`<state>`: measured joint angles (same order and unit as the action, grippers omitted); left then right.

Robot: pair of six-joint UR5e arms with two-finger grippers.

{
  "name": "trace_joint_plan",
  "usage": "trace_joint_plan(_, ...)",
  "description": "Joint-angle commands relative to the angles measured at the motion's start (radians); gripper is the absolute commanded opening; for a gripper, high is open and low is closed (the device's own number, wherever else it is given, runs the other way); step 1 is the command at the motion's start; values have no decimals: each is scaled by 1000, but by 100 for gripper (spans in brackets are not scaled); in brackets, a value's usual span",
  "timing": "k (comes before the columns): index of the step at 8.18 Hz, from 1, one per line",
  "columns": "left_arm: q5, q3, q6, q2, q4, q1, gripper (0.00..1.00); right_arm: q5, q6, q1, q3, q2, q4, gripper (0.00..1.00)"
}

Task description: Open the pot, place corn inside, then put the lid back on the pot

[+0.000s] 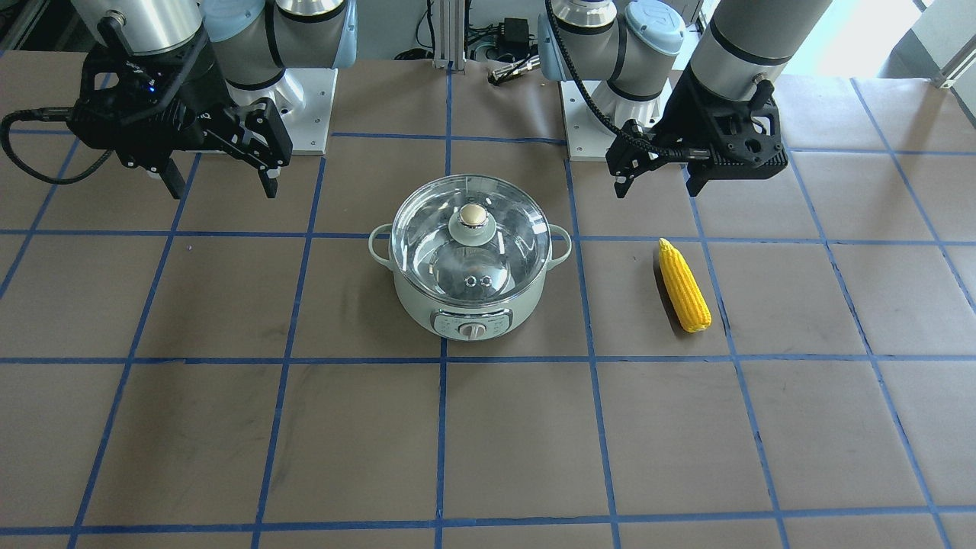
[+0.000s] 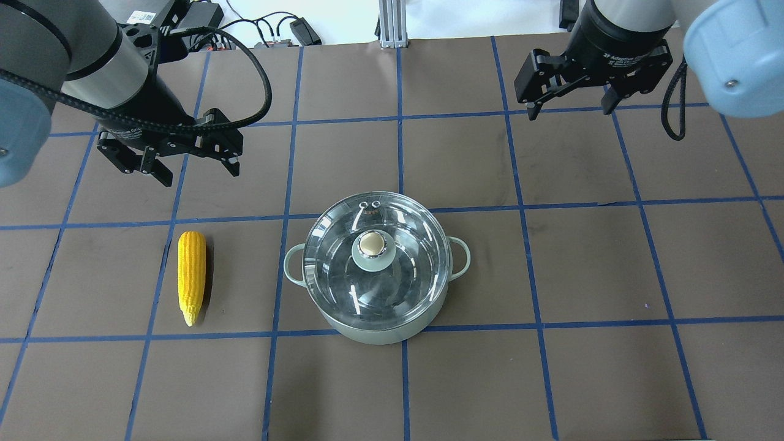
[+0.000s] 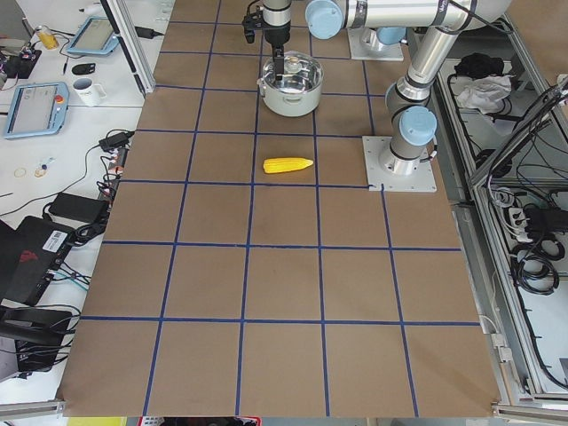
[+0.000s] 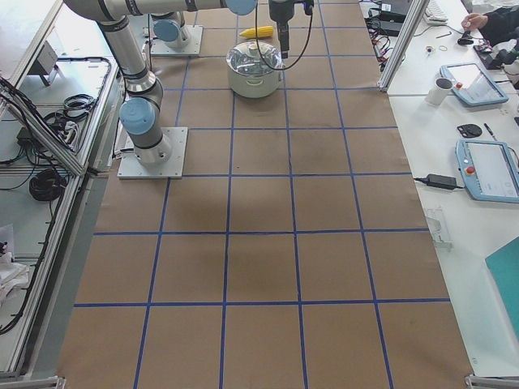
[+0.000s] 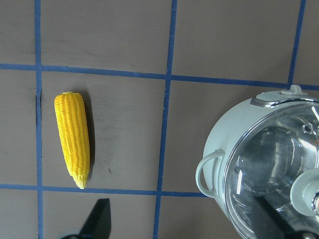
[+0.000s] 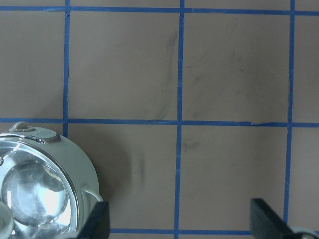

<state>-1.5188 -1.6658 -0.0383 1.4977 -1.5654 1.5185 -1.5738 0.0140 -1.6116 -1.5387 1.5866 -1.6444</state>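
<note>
At the middle of the worktop [image 2: 582, 275] stood the pot [image 2: 376, 334] with the lid [image 2: 343, 275] seated on it; the corn [image 2: 191, 275] lay well apart on the robot's left. Being glass, the lid seemed rigid, slick and breakable, its knob [image 2: 372, 247] the one sound hold. The corn looked light, stiff and ribbed, best pinched mid-length. Both the left end effector [image 2: 199, 173] and right end effector [image 2: 569, 111] hung spread wide, empty. Brown paper crossed by blue tape [image 2: 400, 159] covered the surface; desks [image 3: 71, 133] flanked it

The inside of the pot [image 1: 415, 303] is being blocked by the lid [image 2: 343, 282], whose knob [image 2: 372, 250] is being left exposed from above. The corn [image 2: 191, 275] is being flanked by bare worktop [image 2: 239, 275], well apart from the pot.
</note>
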Motion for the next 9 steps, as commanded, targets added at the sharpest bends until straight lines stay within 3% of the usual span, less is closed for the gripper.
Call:
trace_joint_plan(1, -3, 1, 2, 3, 4, 0, 100, 0, 0, -1, -1, 0, 1, 100)
trace_joint_plan(6, -52, -11, 58, 18, 5, -40, 100, 0, 1, -2, -1, 3, 12, 100)
trace_joint_plan(7, -108, -11, 146, 38, 7, -88, 100, 0, 3, -2, -1, 4, 32, 100)
trace_joint_plan(9, -109, -25, 262, 87, 4, -246, 100, 18, 20, -11, -3, -4, 26, 100)
